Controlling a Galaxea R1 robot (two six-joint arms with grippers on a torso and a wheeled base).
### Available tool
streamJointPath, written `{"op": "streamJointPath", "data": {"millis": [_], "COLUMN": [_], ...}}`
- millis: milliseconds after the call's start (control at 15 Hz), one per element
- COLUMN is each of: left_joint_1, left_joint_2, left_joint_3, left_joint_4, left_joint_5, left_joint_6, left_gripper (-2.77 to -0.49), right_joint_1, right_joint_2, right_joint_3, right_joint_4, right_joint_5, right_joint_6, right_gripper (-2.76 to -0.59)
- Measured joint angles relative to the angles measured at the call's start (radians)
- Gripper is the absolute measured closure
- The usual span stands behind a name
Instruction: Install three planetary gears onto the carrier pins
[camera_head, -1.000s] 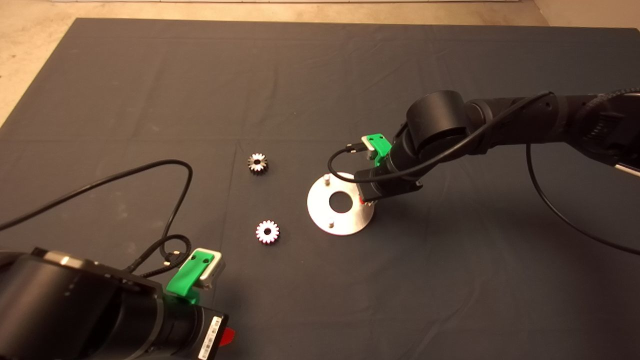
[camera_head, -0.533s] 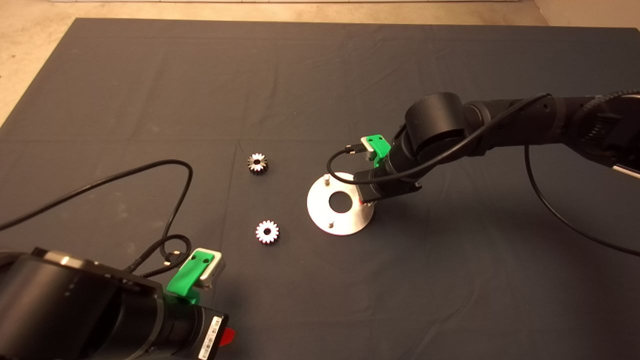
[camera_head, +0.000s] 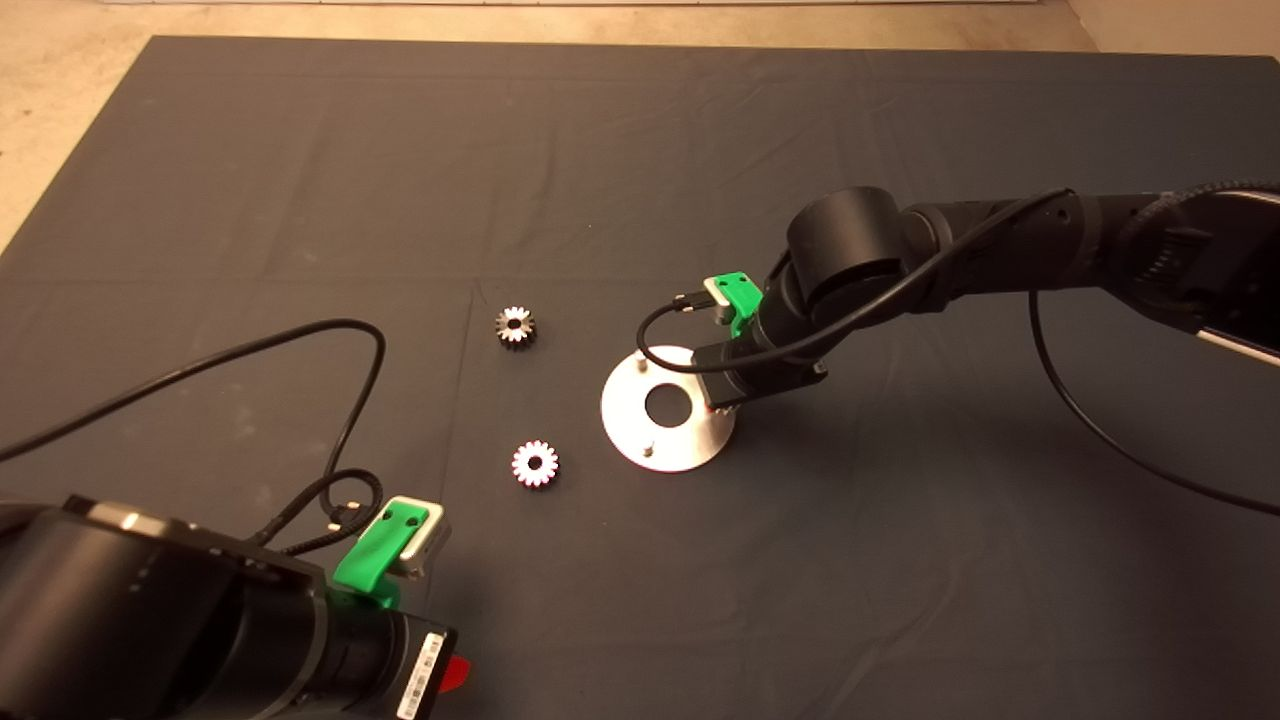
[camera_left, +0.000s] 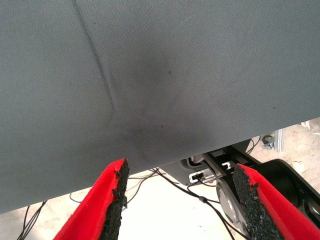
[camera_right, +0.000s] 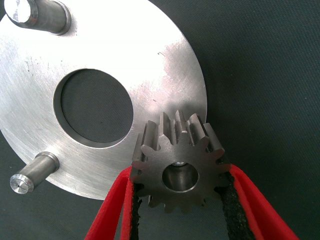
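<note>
Left gripper (camera_head: 455, 675) is sitting parked at the lower-left edge of the mat (camera_head: 300, 150), fingers partly open with nothing between the pads (camera_left: 118, 186); its wrist view is showing only mat and some hardware past the edge.

Two planetary gears are lying loose on the mat left of the disc: far gear (camera_head: 515, 327) and near gear (camera_head: 535, 464), well apart from each other and from the disc.

Carrier disc (camera_head: 625, 432) is lying flat mid-mat. Two carrier pins are standing bare: far pin (camera_head: 640, 366), near pin (camera_head: 650, 449).

Right gripper (camera_right: 182, 215) is working over the disc's right side, fingers pinching the third gear (camera_right: 179, 165) by its toothed flanks. A bit of metal is showing inside the bore; probably the third pin, can't confirm it's seated.

Risks from here:
- Gear is looking slightly tilted to the disc face. If the bore is cocking on the pin, pushing down is likely jamming it.
- Disc is unclamped on cloth. Any side load from the gripper is likely sliding it and losing alignment.
- Grip is on tooth tips only, so the gear could twist in the pads.
- Opening before it's fully down could leave it hung up, or it rolls off the rim.
</note>
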Motion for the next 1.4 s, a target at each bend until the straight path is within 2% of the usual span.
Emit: {"op": "streamJointPath", "data": {"millis": [200,467,800,1200,1400], "left_joint_1": [0.0,0.0,0.0,0.0,0.0], "left_joint_2": [0.0,0.0,0.0,0.001,0.001], "left_joint_3": [0.0,0.0,0.0,0.0,0.0], "left_joint_4": [0.0,0.0,0.0,0.0,0.0], "left_joint_5": [-0.001,-0.001,-0.001,-0.001,-0.001], "left_joint_6": [0.0,0.0,0.0,0.0,0.0], "left_gripper": [-1.46,-1.46,-1.46,-1.46,-1.46], "right_joint_1": [0.0,0.0,0.0,0.0,0.001], "right_joint_2": [0.0,0.0,0.0,0.0,-0.001], "right_joint_3": [-0.001,-0.001,-0.001,-0.001,-0.001], "right_joint_4": [0.0,0.0,0.0,0.0,0.0], "right_joint_5": [0.0,-0.018,-0.023,-0.031,-0.04], "right_joint_6": [0.0,0.0,0.0,0.0,0.0], "right_gripper": [-0.92,-0.93,-0.95,-1.06,-1.17]}}
